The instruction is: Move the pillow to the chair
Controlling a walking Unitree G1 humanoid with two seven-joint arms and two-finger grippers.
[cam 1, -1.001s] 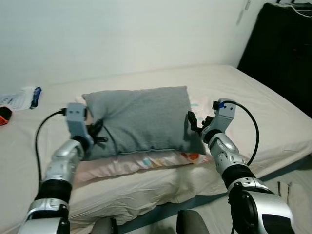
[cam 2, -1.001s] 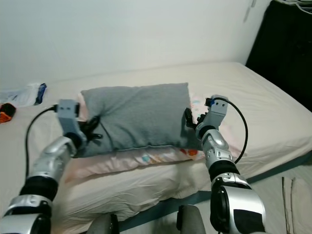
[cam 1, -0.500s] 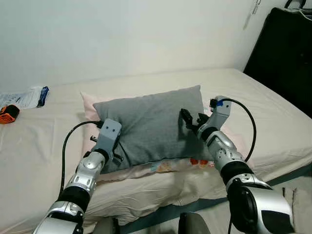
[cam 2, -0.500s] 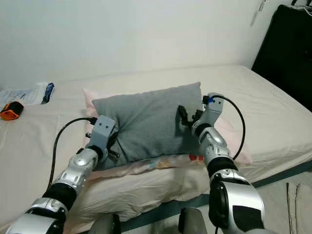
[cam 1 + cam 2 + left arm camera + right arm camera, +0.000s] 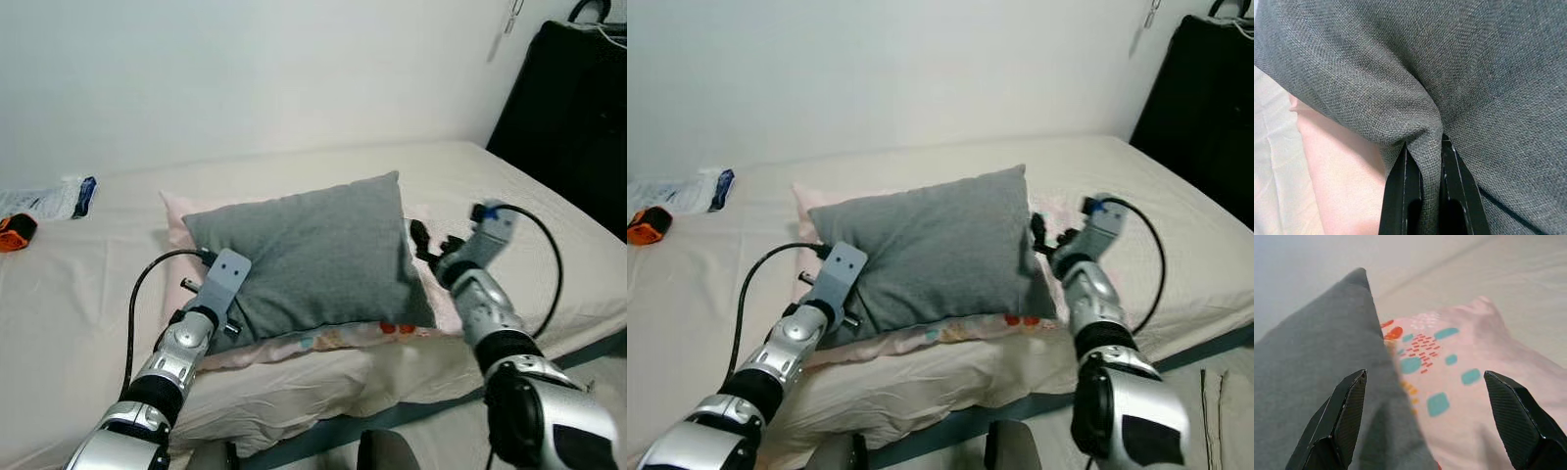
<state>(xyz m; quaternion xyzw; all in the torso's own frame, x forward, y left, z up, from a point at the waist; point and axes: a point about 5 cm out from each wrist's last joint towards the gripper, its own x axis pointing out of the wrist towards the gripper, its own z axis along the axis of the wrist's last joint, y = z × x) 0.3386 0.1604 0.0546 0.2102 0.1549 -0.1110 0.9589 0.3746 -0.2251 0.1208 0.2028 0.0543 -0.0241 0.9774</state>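
Observation:
A grey pillow [image 5: 313, 255] lies on top of a pink patterned pillow [image 5: 294, 341] on the bed. My left gripper [image 5: 1422, 147] is shut on a fold of the grey pillow's near left edge, the fabric pinched between its black fingers [image 5: 1400, 191]. My right gripper [image 5: 423, 240] stands open just off the pillow's right edge, beside its corner. In the right wrist view its spread fingertips [image 5: 1339, 418] frame the grey pillow's corner [image 5: 1312, 367] and the pink pillow [image 5: 1459, 382]. The chair is not seen.
The cream bed [image 5: 88, 284] fills the middle of the scene, against a white wall. An orange object [image 5: 12, 233] and a plastic packet [image 5: 54, 196] lie at its far left. A black cabinet [image 5: 573, 108] stands at the right. The floor [image 5: 1215, 392] shows beyond the bed's near edge.
My right gripper has drawn back from the grey pillow's face to just off its right edge. The left gripper stays clamped on the left edge. The pillow has shifted a little.

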